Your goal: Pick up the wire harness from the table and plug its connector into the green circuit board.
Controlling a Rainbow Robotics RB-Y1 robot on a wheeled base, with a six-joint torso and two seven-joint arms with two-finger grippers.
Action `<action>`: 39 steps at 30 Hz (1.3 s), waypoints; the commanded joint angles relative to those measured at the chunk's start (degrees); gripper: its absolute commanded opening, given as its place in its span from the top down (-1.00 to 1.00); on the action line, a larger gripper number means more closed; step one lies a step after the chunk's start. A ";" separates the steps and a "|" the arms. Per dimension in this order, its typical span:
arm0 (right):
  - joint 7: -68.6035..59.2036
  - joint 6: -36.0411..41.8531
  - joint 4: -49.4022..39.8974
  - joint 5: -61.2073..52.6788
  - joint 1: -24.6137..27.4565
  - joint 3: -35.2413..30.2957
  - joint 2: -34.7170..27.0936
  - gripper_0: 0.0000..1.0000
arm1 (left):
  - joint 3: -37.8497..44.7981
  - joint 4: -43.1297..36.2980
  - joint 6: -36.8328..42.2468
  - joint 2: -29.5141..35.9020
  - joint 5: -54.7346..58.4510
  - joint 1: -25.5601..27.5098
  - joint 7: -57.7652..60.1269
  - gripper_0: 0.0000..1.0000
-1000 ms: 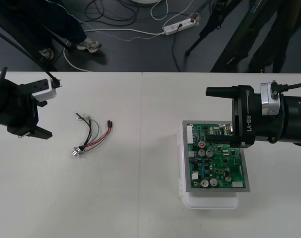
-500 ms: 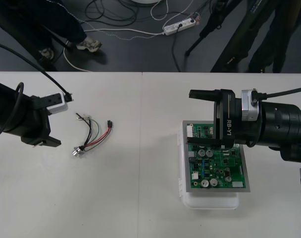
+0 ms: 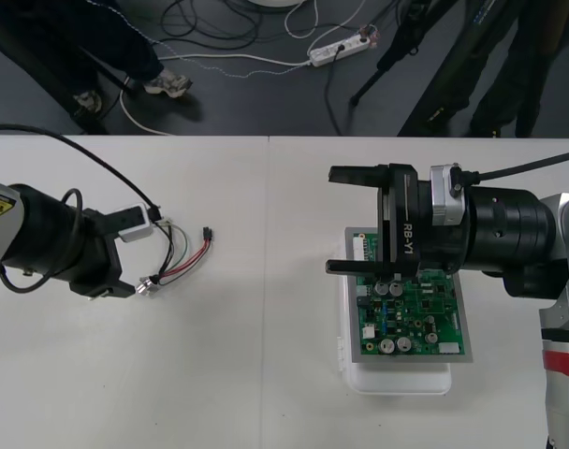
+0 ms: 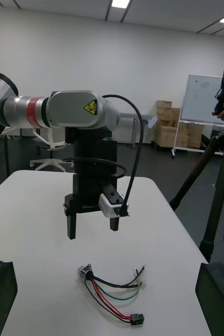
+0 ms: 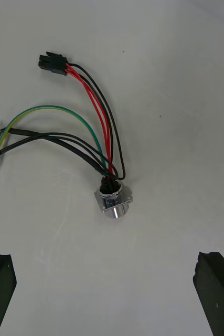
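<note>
The wire harness (image 3: 179, 256) lies loose on the table left of centre, with red, black and green wires. Its black plug (image 3: 208, 231) points toward the table's middle, and its metal socket (image 3: 151, 282) is nearest my left gripper (image 3: 133, 254). That gripper is open and hovers just left of the harness; in the left wrist view its fingers (image 5: 0, 286) stand wide apart with the socket (image 5: 113, 202) and plug (image 5: 52, 63) ahead of them. My right gripper (image 3: 339, 221) is open above the far left corner of the green circuit board (image 3: 414, 309), holding nothing.
The board rests on a white base (image 3: 397, 380) at the table's right. In the right wrist view the left gripper (image 4: 91, 227) hangs above the harness (image 4: 113, 293). Bare table lies between harness and board.
My left gripper has moved right, up to the harness. My right gripper has moved left, past the board's left edge. The harness has not moved.
</note>
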 commanded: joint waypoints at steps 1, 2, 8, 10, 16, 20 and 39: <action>-5.14 -0.24 -0.48 -0.77 -1.99 1.61 0.74 -1.00 | -0.34 -1.51 -1.88 -3.67 -3.42 2.72 4.86 -1.00; -6.11 -0.24 -0.48 -0.68 -1.99 1.61 0.74 -1.00 | -0.34 -1.51 -1.88 -4.38 -4.39 2.98 4.95 -1.00; -8.48 -0.24 -0.48 0.11 -1.99 1.35 0.74 -1.00 | 0.10 -1.51 -1.88 -7.89 -8.52 5.18 5.92 -1.00; -8.75 -0.24 -0.48 0.29 -1.99 1.26 0.74 -1.00 | 0.46 -1.51 -1.88 -9.03 -9.40 5.71 6.18 -1.00; -10.33 -0.24 -0.48 0.38 -1.99 0.91 0.83 -1.00 | 1.86 -1.42 -1.88 -12.20 -10.54 7.11 7.32 -1.00; -11.03 -0.24 -0.48 0.38 -1.99 0.91 0.83 -1.00 | 2.56 -1.33 -1.88 -13.60 -11.33 7.82 7.94 -1.00; -12.09 -0.24 -0.48 1.78 -1.99 1.88 2.41 -1.00 | 5.20 3.85 0.58 -16.15 -14.23 6.85 8.38 -1.00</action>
